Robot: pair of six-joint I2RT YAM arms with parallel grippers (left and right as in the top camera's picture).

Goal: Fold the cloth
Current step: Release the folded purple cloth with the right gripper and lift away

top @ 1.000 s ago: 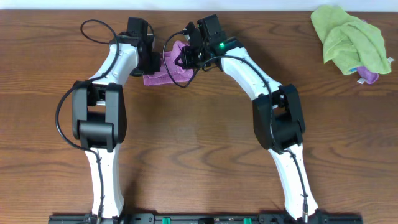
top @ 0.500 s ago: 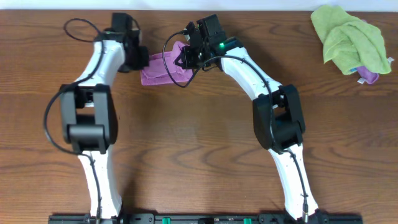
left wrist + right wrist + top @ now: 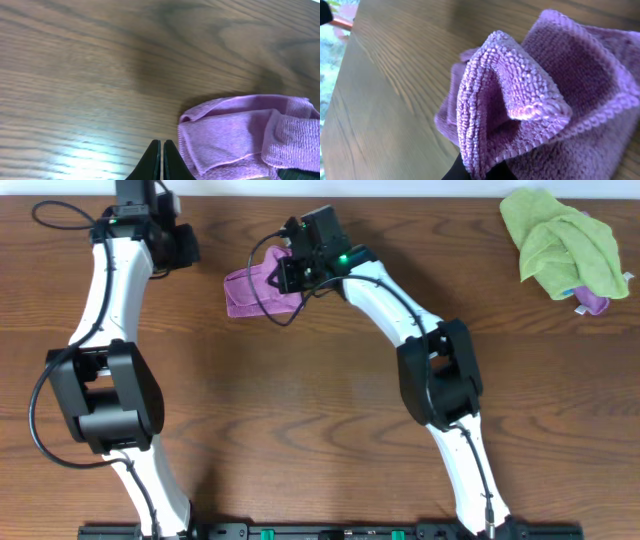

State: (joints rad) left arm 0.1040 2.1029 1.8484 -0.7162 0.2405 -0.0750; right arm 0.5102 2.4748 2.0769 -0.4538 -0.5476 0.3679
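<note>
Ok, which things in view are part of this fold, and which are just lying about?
In the job: purple cloth, one fold pinched in the right gripper; left gripper, shut on nothing, beside the cloth's edge.

Lying about: green cloth heap at the far right, with a purple scrap poking out at its lower edge.

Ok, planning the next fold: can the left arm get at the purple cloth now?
Probably yes: only bare table lies between the left gripper and the purple cloth; the right gripper pinches its far side.
</note>
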